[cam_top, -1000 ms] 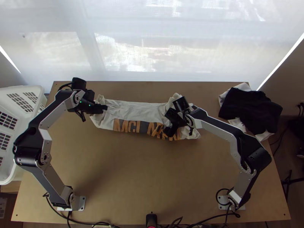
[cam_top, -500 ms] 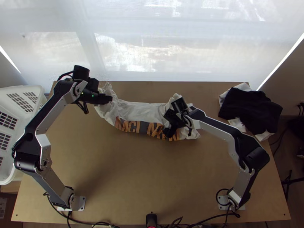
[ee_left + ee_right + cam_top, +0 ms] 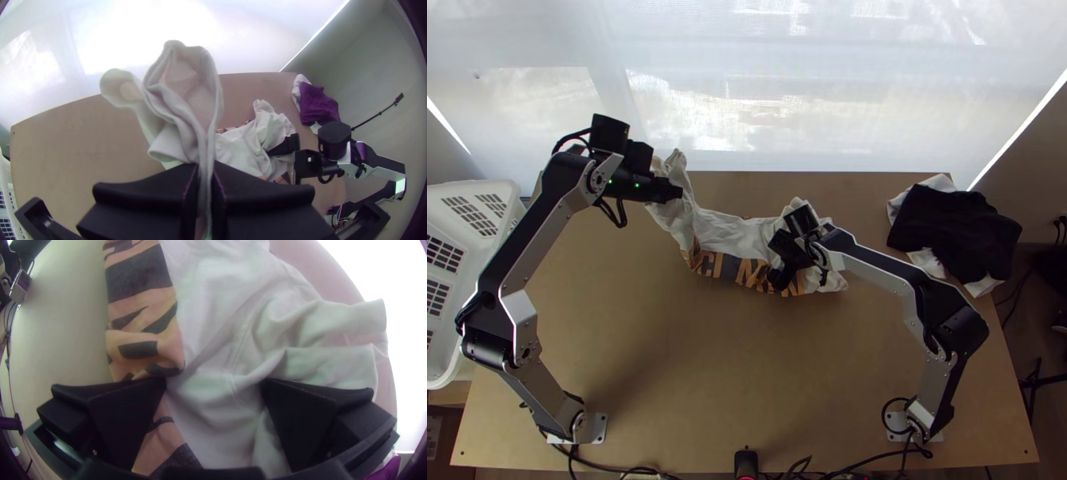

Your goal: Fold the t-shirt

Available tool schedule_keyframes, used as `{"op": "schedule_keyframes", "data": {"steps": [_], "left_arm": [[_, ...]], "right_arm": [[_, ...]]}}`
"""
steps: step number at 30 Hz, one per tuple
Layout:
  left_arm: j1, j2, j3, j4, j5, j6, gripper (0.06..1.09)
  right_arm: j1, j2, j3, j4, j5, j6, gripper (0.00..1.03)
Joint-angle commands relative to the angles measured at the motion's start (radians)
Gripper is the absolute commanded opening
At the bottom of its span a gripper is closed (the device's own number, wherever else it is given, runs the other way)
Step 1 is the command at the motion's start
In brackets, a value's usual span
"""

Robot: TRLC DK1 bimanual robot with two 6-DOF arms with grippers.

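In the top view my left gripper (image 3: 677,192) is raised at the table's far left edge, holding one end of the white t-shirt (image 3: 727,226). The left wrist view has the left gripper (image 3: 204,178) shut on a narrow strip of bunched cloth, loose folds standing above its fingers. From there the shirt, a long folded band with orange and dark print, runs down to the table. Over its other end is my right gripper (image 3: 779,276). In the right wrist view the right gripper (image 3: 213,382) stands open, its fingers wide apart above the rumpled shirt (image 3: 222,329).
A black and white cloth pile (image 3: 947,228) lies at the table's far right corner. Beyond the left edge stands a white laundry basket (image 3: 495,192). Bare wood of the table (image 3: 723,376) spreads between the arm bases, and a pale screen rises behind the far edge.
My left gripper has moved up the picture and to the right, lifting and drawing along the shirt's left end. The right gripper has barely moved.
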State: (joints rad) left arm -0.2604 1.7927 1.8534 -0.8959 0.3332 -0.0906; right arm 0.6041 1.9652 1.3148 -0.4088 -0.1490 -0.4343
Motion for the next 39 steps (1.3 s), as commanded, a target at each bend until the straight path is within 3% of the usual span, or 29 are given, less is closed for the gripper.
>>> {"op": "schedule_keyframes", "data": {"steps": [1,7,16,39], "left_arm": [[-0.066,0.008,0.110,0.000,0.047,-0.017,0.09],[-0.132,0.046,0.221,0.008,0.076,-0.047,0.09],[-0.246,0.082,0.225,0.055,0.096,-0.074,0.09],[-0.307,0.169,0.263,0.078,0.096,-0.084,0.09]], "right_arm": [[-0.004,0.021,0.000,0.001,0.006,-0.004,0.98],[-0.010,0.038,0.003,0.001,0.008,-0.006,0.98],[-0.023,0.023,0.008,0.002,0.006,0.019,0.98],[-0.222,-0.419,0.004,-0.125,-0.001,0.020,0.98]]}}
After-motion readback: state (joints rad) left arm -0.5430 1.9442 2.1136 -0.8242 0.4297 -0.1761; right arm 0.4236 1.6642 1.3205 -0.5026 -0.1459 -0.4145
